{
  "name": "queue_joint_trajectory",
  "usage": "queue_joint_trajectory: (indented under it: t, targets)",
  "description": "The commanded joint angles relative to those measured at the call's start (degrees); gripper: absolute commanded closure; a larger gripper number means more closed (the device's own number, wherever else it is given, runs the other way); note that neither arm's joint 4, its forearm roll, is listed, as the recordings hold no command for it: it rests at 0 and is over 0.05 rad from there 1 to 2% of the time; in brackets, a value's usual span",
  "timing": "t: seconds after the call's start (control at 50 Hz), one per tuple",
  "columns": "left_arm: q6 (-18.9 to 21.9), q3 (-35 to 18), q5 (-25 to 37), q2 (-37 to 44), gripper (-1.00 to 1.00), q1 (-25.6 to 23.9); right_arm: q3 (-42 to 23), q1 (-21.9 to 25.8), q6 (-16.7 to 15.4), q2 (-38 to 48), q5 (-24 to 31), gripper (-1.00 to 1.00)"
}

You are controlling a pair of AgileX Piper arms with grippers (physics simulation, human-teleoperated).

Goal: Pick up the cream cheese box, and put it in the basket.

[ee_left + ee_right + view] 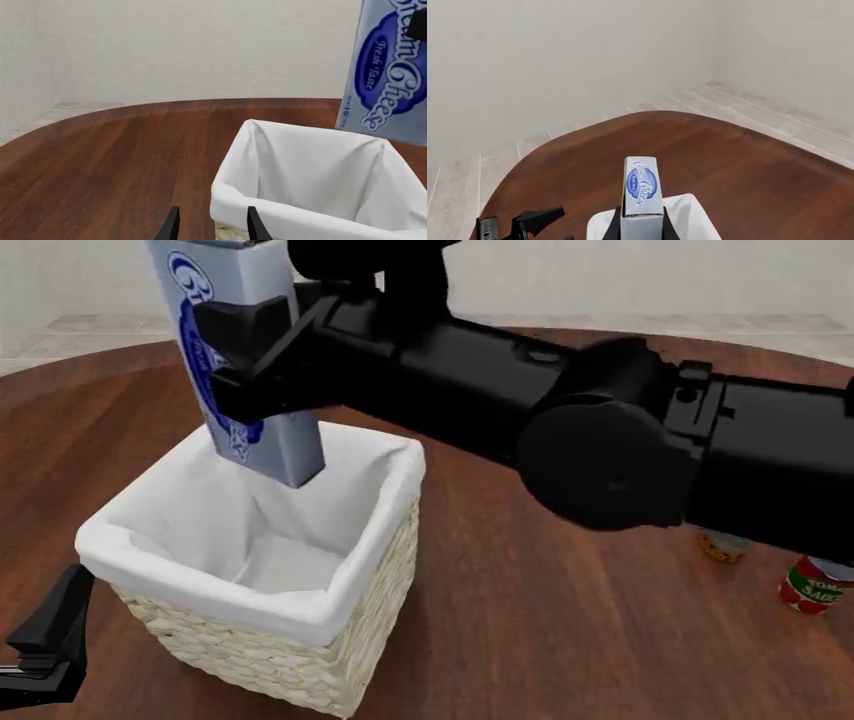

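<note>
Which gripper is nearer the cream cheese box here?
Right. The right gripper is clamped on the cream cheese box, holding it over the basket. The left gripper sits low beside the basket's near corner, apart from the box.

The right tool (640, 225) is gripping the cream cheese box (642, 192) between its two dark fingers (615, 227), one pressing each long side. The box is standing on end, its narrow face with the blue oval logo showing toward the camera. Just beneath it, the white cloth liner of the basket (694, 215) is peeking out on both sides of the fingers. The dark wooden bench (727, 150) is curving round behind, with pale floor and a plain wall beyond its edge. Part of the other arm (527, 222) is showing near the bench's edge.
</note>
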Motion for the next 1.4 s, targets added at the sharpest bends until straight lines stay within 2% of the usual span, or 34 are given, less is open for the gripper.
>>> queue_joint_trajectory:
  t: [0.02, 0.18, 0.34, 0.6, 0.64, 0.7, 0.86, 0.9, 1.02, 1.4]
  targets:
    - [0.01, 0.0, 0.0, 0.0, -1.0, 0.0, -2.03, 1.46, -1.17, 3.71, -0.35, 1.0]
    - [-0.01, 0.0, -0.01, 0.01, -1.0, 0.0, -0.87, 2.37, -2.25, 5.72, -1.74, 1.0]
    - [0.01, 0.0, 0.0, 0.0, -1.0, -0.01, 0.48, 3.89, -1.26, 5.8, -3.46, 1.0]
    - [0.0, 0.0, 0.0, -0.01, -1.0, 0.0, 2.11, 3.92, -3.74, 8.99, -5.77, 1.0]
    - [-0.02, 0.0, -0.03, 0.05, -1.0, -0.01, 2.43, 4.59, -5.78, 9.99, -5.36, 1.0]
    - [-0.02, 0.0, -0.02, 0.05, -1.0, 0.0, 2.7, 4.22, -4.05, 10.04, -6.52, 1.0]
    - [0.01, 0.0, 0.01, -0.02, -1.0, -0.01, 2.79, 3.95, -4.1, 11.79, -9.42, 1.0]
    - [0.01, 0.0, 0.02, -0.05, -1.0, 0.0, 2.64, 3.72, -5.45, 13.43, -10.08, 1.0]
    - [-0.01, 0.0, 0.0, 0.0, -1.0, 0.0, 3.23, 3.54, -4.25, 14.25, -12.1, 1.0]
    - [-0.01, 0.0, -0.01, 0.03, -1.0, 0.0, 0.78, 2.09, -2.89, 16.24, -11.49, 1.0]
